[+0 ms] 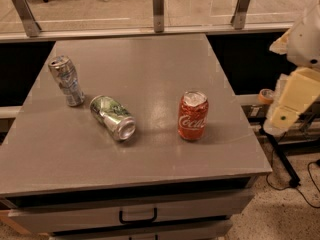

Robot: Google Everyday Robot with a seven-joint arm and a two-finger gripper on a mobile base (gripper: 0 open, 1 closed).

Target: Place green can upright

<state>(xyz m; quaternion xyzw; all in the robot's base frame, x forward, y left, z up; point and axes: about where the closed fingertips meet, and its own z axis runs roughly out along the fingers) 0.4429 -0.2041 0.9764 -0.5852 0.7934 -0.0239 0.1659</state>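
Note:
The green can (pixel 112 117) lies on its side on the grey table (pixel 150 69), left of centre, with its silver open end facing the front right. Its label is green and white. Cream-coloured links of my arm (pixel 294 96) show at the right edge, beyond the table's right side and well away from the can. The gripper itself is in view at that edge.
A dented silver, pale-blue can (pixel 66 80) stands upright just to the left of and behind the green can. A red Coca-Cola can (pixel 193 115) stands upright to its right. A drawer handle (pixel 137 217) is below the front edge. A railing (pixel 158 9) runs behind.

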